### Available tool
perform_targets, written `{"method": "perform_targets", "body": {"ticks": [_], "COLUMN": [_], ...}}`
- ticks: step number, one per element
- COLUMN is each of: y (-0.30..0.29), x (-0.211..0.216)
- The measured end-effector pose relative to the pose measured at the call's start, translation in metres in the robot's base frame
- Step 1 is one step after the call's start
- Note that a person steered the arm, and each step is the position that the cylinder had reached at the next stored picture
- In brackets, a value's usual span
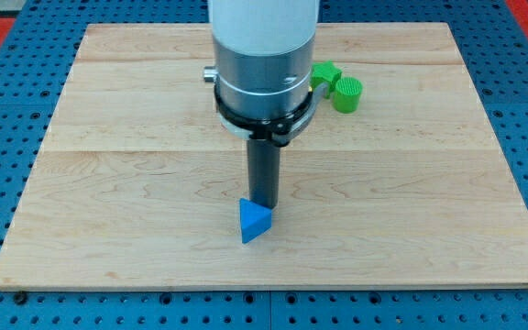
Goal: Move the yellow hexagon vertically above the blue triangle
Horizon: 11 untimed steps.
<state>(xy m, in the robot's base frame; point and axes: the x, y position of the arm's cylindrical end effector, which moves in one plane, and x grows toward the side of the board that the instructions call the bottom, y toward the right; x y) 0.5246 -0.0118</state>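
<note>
Risk noted: my tip [264, 203] stood touching or just behind the small blue plastic triangle [254, 221] near the wooden table [108, 202]'s bottom edge, so any drift could shove that reference block away. No gripper fitted, only a rod. Yellow hexagon not visible, possibly hidden behind the arm; green blocks [337, 85] lay near the top edge.
</note>
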Motion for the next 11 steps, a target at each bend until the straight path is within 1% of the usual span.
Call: {"method": "perform_targets", "body": {"ticks": [1,2,3,4,5,6,7,8,10,11], "y": [-0.018,-0.001,0.044,0.076,0.075,0.058,0.041,0.029,0.025,-0.006], "x": [-0.038,-0.087,-0.096,-0.097,-0.134,-0.158,-0.16,-0.147,-0.121,-0.121]}}
